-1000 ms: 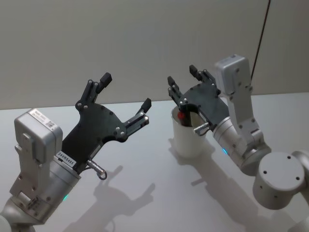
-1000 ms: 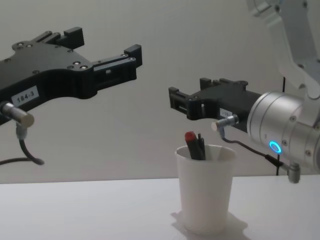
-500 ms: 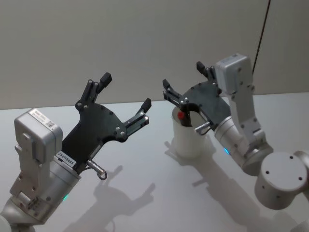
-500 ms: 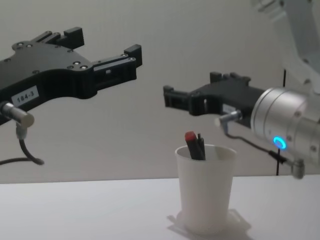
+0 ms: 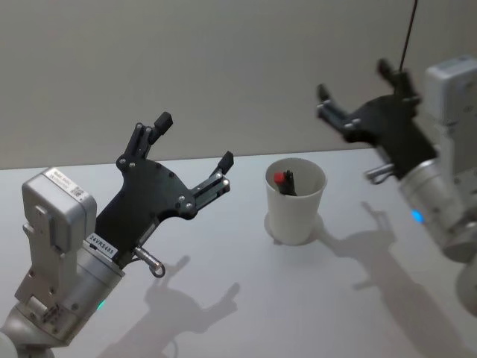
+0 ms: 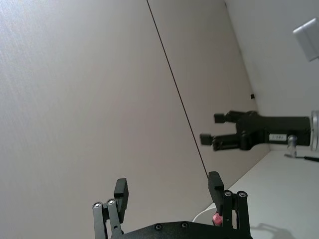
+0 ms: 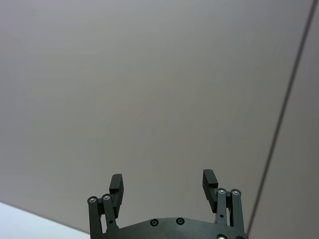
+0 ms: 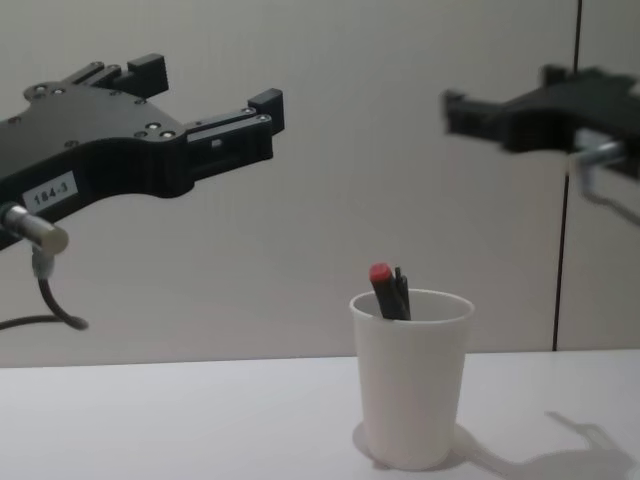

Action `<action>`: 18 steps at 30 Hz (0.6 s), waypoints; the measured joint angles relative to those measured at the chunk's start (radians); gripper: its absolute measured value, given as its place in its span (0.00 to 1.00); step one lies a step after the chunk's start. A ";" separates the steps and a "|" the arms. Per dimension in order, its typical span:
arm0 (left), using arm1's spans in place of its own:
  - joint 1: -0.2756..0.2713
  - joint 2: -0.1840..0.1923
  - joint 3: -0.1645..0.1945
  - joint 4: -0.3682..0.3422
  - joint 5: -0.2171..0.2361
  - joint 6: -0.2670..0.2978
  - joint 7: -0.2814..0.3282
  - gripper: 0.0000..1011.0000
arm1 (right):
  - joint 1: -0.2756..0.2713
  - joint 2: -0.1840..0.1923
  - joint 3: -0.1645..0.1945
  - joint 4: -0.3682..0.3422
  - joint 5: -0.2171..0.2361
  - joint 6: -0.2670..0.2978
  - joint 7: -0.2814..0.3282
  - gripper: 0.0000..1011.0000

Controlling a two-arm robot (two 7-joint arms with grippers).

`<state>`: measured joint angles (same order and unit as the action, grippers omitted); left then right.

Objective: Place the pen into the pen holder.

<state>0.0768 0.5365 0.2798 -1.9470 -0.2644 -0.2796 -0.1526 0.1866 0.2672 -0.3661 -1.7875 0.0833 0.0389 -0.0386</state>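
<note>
Nearest to us, left gripper hung parked over the near-left of the table, matte black fingers spread wide, nothing between them. Plenty of bare white tabletop around and under it; we saw only shadows there.

Mid-table, one pen holder: plain white paper cup, tapered, rolled rim, standing upright with free surface on every side. Two pens sat inside it, one a dark barrel with a red cap, leaning on the left inner wall, tip poking just above the rim. In the chest view the cap cleared the rim.

Farther right and high, right gripper was well above and to the right of the cup, fingers released and apart, holding nothing. Its own wrist view showed both black fingertips against the wall. We counted two grippers, one cup, two pens.

Behind, a smooth pale wall with one thin dark vertical seam at far right.
</note>
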 joint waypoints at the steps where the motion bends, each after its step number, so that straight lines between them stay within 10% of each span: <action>1: 0.000 0.000 0.000 0.000 0.000 0.000 0.000 0.99 | -0.005 0.008 0.006 -0.008 0.004 -0.001 -0.007 0.99; 18: 0.000 0.000 0.000 0.000 0.000 0.000 0.000 0.99 | -0.097 0.146 0.120 -0.145 0.098 -0.021 -0.128 0.99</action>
<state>0.0768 0.5366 0.2798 -1.9470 -0.2644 -0.2796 -0.1526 0.0897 0.4137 -0.2464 -1.9324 0.1808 0.0176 -0.1663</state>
